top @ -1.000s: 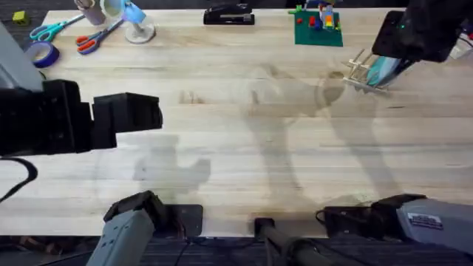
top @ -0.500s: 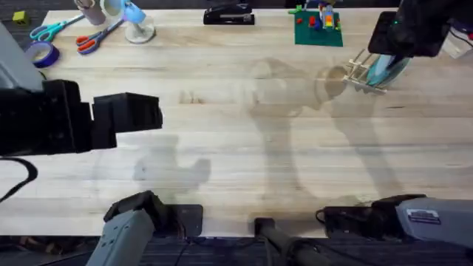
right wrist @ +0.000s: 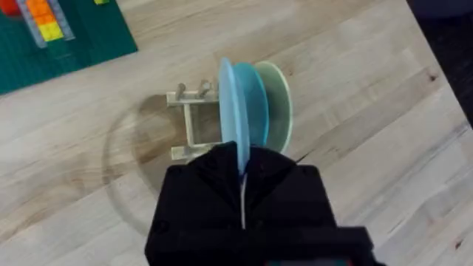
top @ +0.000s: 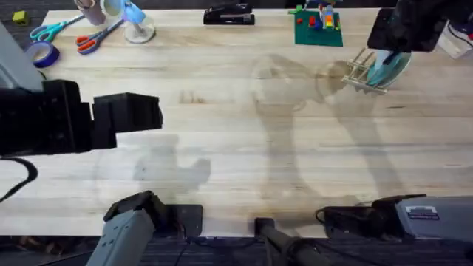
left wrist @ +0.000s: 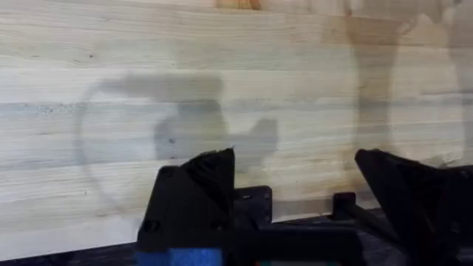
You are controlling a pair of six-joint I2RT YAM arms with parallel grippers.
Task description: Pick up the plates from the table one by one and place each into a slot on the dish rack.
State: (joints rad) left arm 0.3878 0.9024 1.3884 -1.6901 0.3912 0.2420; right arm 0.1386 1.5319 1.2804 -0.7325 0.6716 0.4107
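The dish rack (top: pixel 358 72) (right wrist: pixel 189 125) stands on the table (top: pixel 244 133) at the far right. Three plates stand upright in it side by side: a light blue plate, with a teal plate and a pale green plate (right wrist: pixel 279 107) behind it, which the overhead view shows as teal discs (top: pixel 387 69). My right gripper (right wrist: pixel 242 171) (top: pixel 392 49) hovers directly over the rack, shut on the top edge of the light blue plate. My left gripper (left wrist: pixel 295 199) hangs open over bare wood at the near left, holding nothing; its arm (top: pixel 74 122) looms dark and large.
A green brick baseplate (top: pixel 318 28) (right wrist: pixel 66 37) with small bricks lies just left of the rack. A black stapler (top: pixel 229 15), scissors (top: pixel 96 37), a tape roll (top: pixel 42 54) and cups line the far edge. The table's right edge (right wrist: pixel 436 66) runs close past the rack.
My right gripper has shifted a little farther back and to the left above the rack, and the light blue plate now stands more upright. The left arm has not moved.
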